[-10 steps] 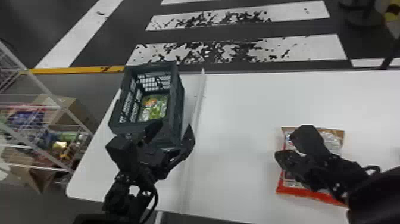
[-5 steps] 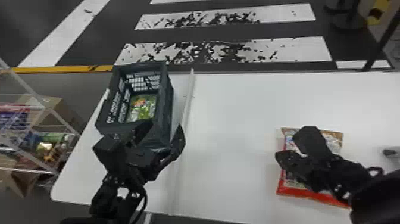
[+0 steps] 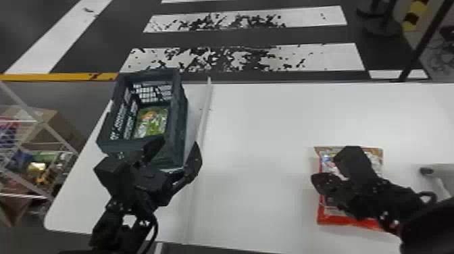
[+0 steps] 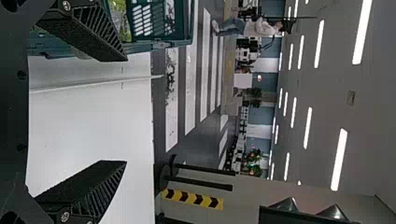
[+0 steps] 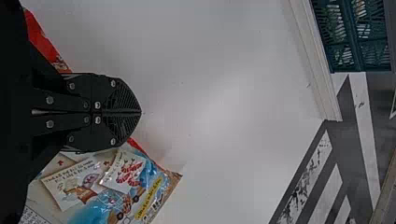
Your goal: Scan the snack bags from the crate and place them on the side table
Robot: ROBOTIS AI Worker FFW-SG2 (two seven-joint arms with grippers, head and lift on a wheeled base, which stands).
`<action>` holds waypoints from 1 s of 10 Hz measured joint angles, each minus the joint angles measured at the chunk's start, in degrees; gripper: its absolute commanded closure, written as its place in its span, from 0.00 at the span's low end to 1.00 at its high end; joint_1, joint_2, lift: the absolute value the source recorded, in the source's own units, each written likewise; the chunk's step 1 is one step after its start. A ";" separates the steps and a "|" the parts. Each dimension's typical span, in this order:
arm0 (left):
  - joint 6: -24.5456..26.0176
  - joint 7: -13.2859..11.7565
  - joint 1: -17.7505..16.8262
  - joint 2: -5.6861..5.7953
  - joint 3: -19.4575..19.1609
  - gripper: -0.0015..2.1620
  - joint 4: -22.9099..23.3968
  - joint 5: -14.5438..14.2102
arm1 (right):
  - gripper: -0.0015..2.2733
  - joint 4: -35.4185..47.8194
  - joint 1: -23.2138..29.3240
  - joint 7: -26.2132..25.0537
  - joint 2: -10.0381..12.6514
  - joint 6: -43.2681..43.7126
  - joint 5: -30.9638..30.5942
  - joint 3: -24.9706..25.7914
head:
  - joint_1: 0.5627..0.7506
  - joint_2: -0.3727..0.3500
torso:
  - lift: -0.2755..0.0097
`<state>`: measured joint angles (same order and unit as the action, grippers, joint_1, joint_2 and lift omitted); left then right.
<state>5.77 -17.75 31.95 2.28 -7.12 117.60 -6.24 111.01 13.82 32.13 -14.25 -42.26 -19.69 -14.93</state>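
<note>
Left end effector (image 3: 179, 142) was spread near crate (image 3: 180, 118), likely for green bag (image 3: 153, 121); right end effector (image 5: 139, 112) was pressed together over red bag (image 3: 348, 220).

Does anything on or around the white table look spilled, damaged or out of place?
Nothing on the table looks spilled or damaged. Beyond it, the white floor stripes look odd, with ragged dark patches, perhaps worn paint.

Left gripper (image 3: 179, 142), fingers spread wide — right gripper (image 3: 316, 181), on an arm (image 3: 425, 219) from the right edge, fingers together.
</note>
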 measured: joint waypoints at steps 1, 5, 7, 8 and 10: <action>0.04 -0.05 0.02 0.00 0.17 0.04 0.00 0.00 | 0.99 0.28 0.45 0.14 -0.29 0.16 0.01 0.42 | 0.70 0.69 | 0.64; 0.20 -0.09 0.04 -0.02 0.72 0.04 0.07 0.15 | 0.99 2.20 1.96 0.12 -0.69 0.62 1.15 1.84 | 0.70 0.66 | 0.64; 0.34 -0.09 0.04 -0.15 0.80 0.04 0.36 0.30 | 0.84 7.58 3.79 -0.26 -0.49 0.47 4.63 3.81 | 0.70 0.68 | 0.64; 0.45 -0.08 0.02 -0.18 0.86 0.04 0.73 0.48 | 0.65 11.83 5.04 -0.72 -0.26 -0.08 8.71 7.15 | 0.70 0.66 | 0.64; 1.08 0.02 -0.06 -0.22 1.11 0.04 2.45 0.85 | 0.04 18.09 7.65 -1.03 0.31 -1.18 17.14 17.08 | 0.70 0.56 | 0.64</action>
<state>6.85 -17.73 31.89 2.07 -6.02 120.04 -5.38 129.10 21.47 31.11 -13.94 -43.45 -2.55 2.16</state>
